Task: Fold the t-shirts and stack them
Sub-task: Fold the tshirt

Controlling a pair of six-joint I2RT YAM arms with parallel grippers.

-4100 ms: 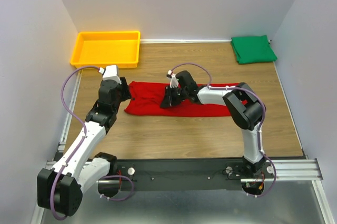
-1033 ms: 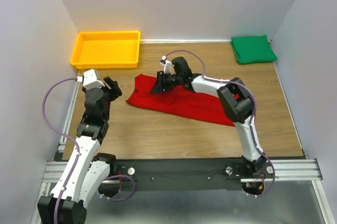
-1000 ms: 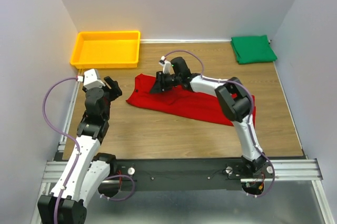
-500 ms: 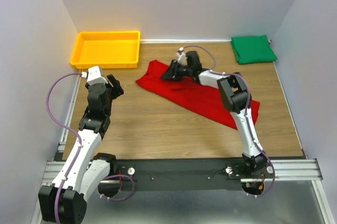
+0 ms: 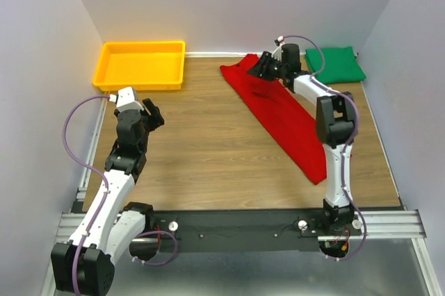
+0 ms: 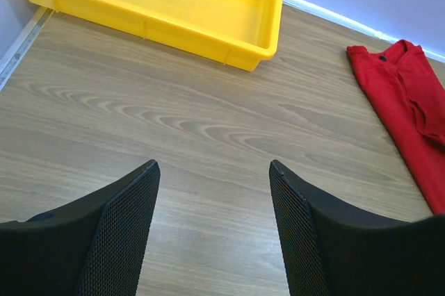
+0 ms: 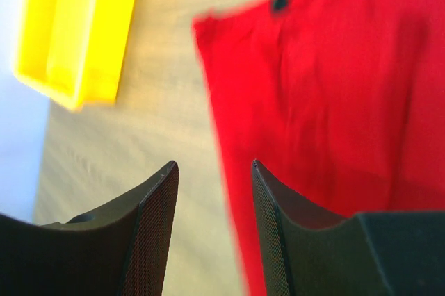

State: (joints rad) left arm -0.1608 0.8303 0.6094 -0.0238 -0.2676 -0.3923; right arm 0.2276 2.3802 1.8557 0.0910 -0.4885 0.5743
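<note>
Top external view: the left gripper (image 5: 153, 113) is held wide open, empty; the red tee (image 5: 278, 108) is laid as 1 diagonal strip; the right gripper (image 5: 260, 69), parted and empty, is set over its far end, which it has just let go; the green tee (image 5: 336, 64) is folded far right.

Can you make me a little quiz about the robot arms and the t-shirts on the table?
1. True or false: the yellow tray is empty.
2. Which gripper is above the red t-shirt? A) left B) right
3. What colour is the t-shirt that lies folded in the far right corner?

Key
1. True.
2. B, the right gripper.
3. Green: it is the green t-shirt.
</note>
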